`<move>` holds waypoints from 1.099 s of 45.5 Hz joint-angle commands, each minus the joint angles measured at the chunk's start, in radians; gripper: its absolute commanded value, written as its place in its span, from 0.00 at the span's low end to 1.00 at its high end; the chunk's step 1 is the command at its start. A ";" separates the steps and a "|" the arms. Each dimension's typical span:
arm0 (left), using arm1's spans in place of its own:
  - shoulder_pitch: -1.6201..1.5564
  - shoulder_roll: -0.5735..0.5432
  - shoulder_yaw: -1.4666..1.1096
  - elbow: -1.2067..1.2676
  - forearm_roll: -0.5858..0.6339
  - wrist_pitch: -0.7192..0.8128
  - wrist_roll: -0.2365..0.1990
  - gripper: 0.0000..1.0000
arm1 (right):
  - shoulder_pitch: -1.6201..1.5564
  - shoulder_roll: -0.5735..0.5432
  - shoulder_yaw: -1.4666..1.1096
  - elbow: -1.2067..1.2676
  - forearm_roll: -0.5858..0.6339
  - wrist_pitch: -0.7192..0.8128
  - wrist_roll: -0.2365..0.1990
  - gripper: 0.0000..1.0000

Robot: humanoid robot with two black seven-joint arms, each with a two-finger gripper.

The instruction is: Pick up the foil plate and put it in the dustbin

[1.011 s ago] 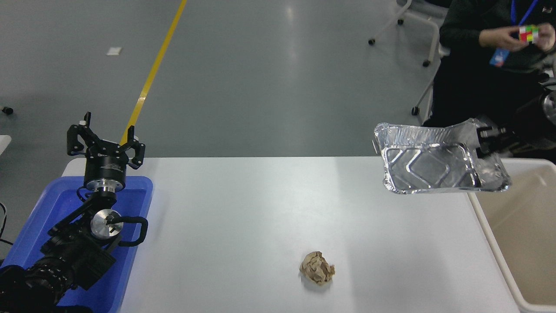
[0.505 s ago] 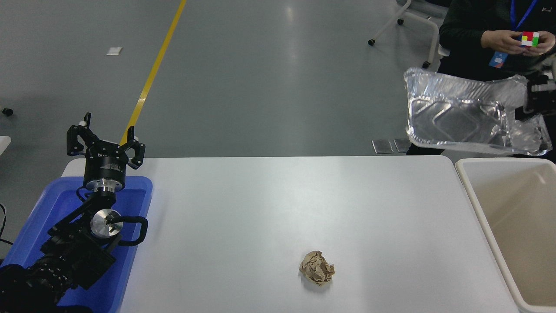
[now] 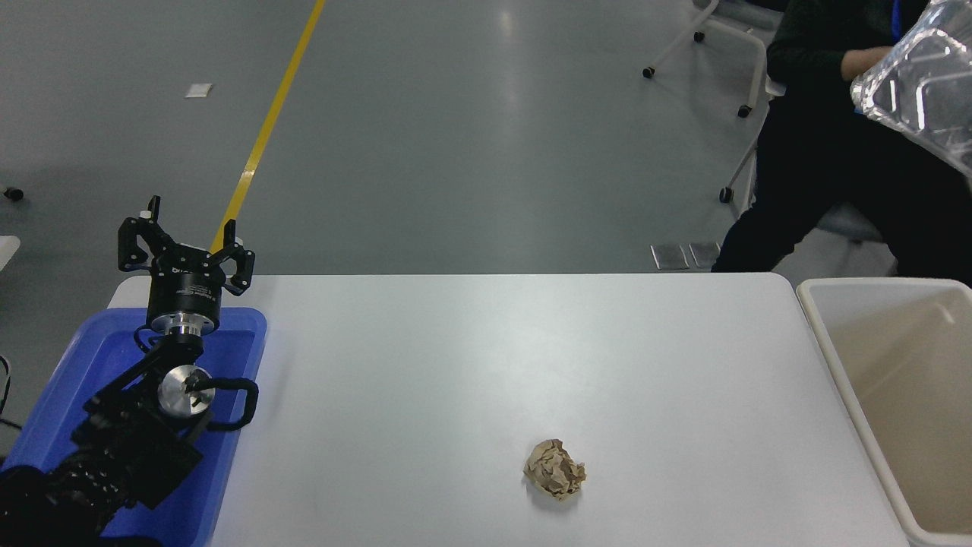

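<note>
The foil plate [image 3: 923, 87] is a shiny silver tray with embossed ridges, held high in the air at the top right edge of the head view, partly cut off by the frame, above and beyond the dustbin. The dustbin [image 3: 835, 357] is a cream-beige bin standing at the table's right end. My right gripper is out of view past the right edge. My left gripper [image 3: 182, 247] is parked at the lower left over the blue tray, fingers spread open and empty.
A blue plastic tray [image 3: 250, 327] sits at the table's left end under my left arm. A crumpled brown paper ball [image 3: 555, 469] lies on the white table [image 3: 486, 365] near the front. A person in dark clothes [image 3: 820, 144] sits at the far right.
The foil plate has risen from just above the table's right end to the top right corner, moving right and partly out of frame. My right gripper has left the view. The left arm has not moved.
</note>
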 commanded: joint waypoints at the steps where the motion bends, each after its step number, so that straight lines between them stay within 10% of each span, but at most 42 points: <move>1: 0.000 0.000 0.000 0.000 0.000 0.000 0.000 0.99 | -0.493 0.180 0.402 -0.367 0.052 -0.087 -0.001 0.00; 20: 0.000 0.000 0.000 0.000 -0.002 0.001 0.000 0.99 | -0.731 0.461 0.657 -0.538 0.059 -0.184 -0.019 0.00; 50: 0.000 0.000 0.000 0.000 -0.002 0.001 0.000 0.99 | -0.872 0.507 0.834 -0.530 0.060 -0.216 -0.019 0.00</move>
